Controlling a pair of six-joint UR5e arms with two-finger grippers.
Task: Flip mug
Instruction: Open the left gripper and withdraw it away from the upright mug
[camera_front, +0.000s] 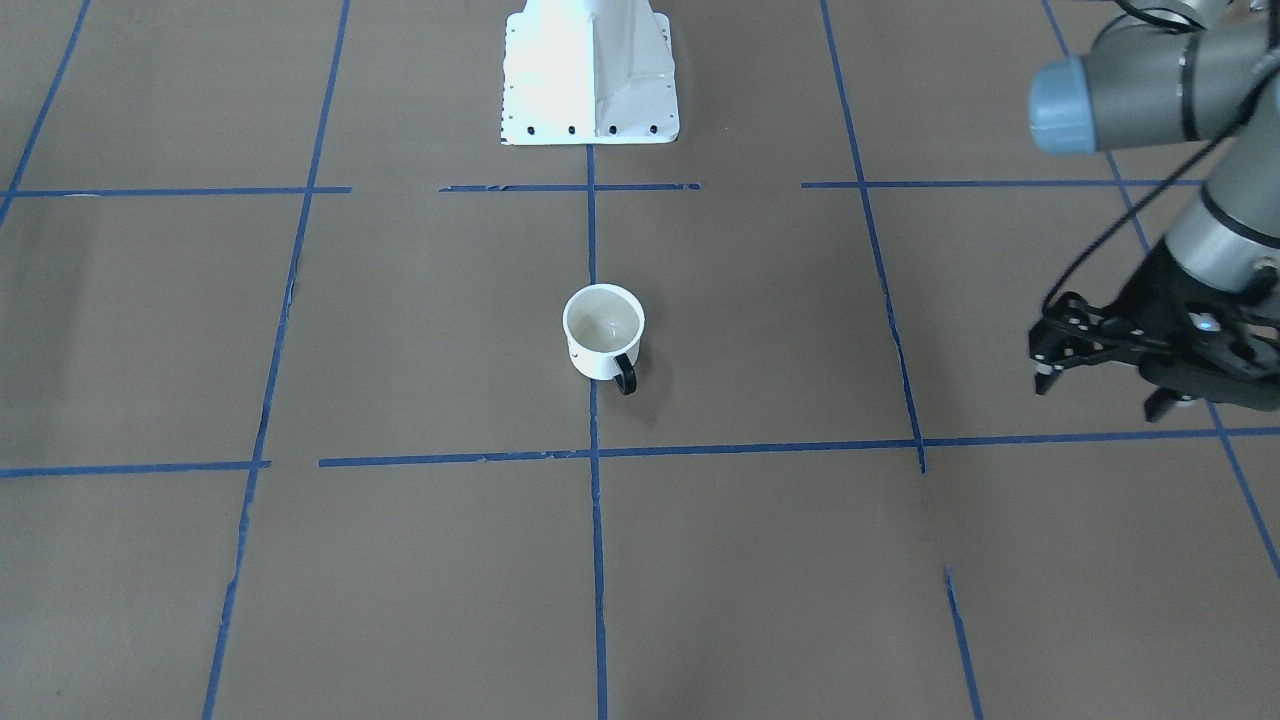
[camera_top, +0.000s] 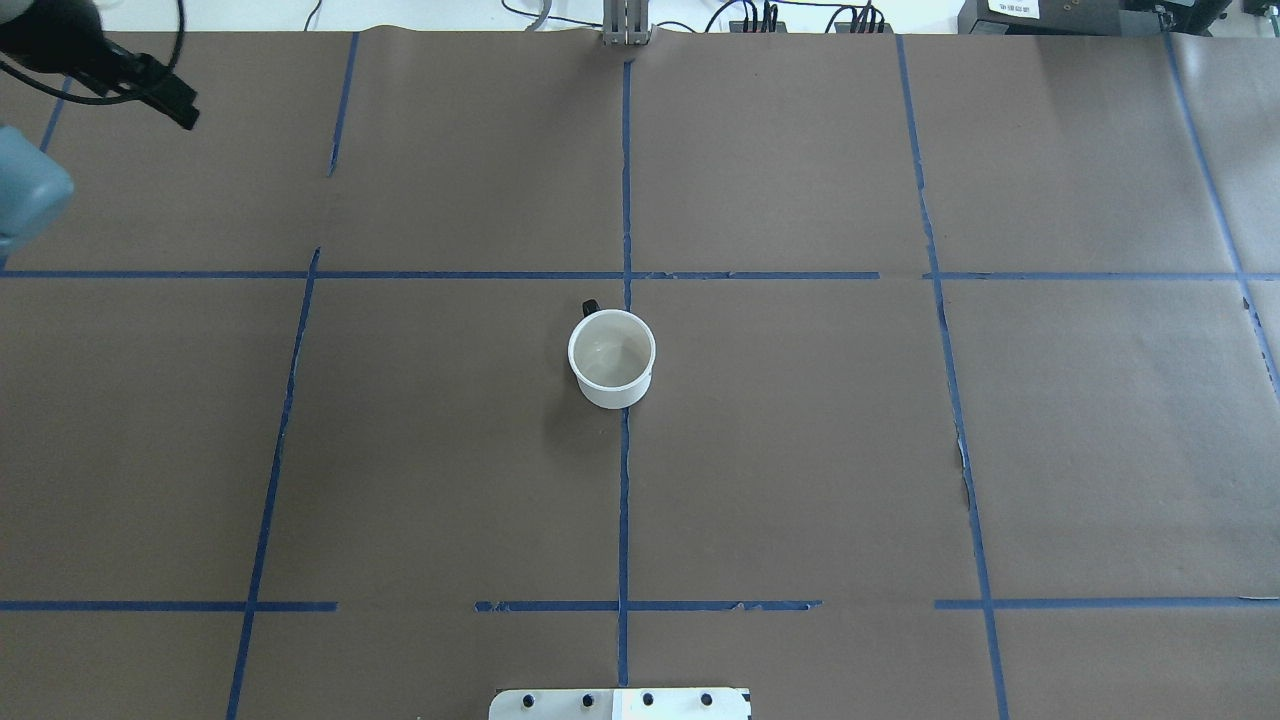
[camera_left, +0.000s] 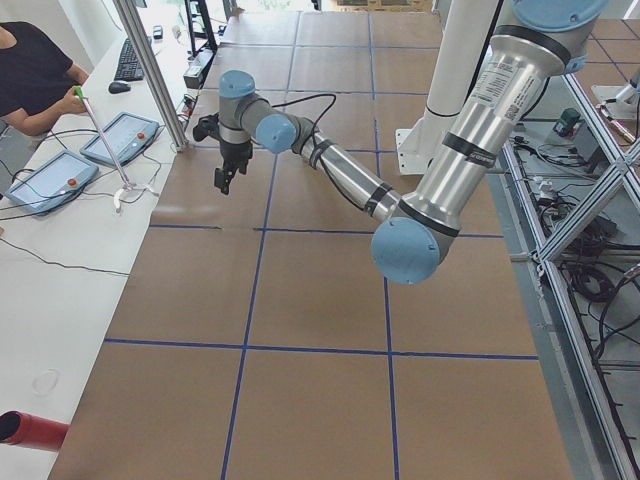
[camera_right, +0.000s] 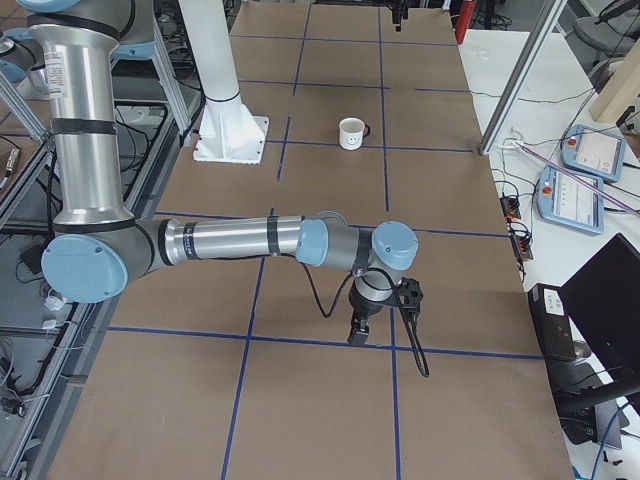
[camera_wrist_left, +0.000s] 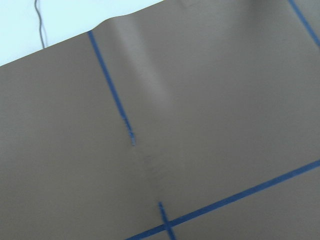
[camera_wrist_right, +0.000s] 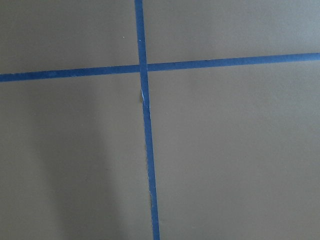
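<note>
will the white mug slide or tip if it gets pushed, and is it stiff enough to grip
The mug looks rigid, so it probably holds shape when gripped. Squat and upright, a low push likely slides it; tipped over, it may roll until the handle catches.

White mug (camera_front: 603, 340), black handle (camera_front: 626, 374), cream inside; brown table (camera_front: 400, 330) crossed by blue tape (camera_front: 594, 230) grid

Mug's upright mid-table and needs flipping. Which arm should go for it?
Left, probably. The left claw is open and sits in the mug's grid row in the front view. The right claw shows only in the right side view, well down the table from the mug.
</note>
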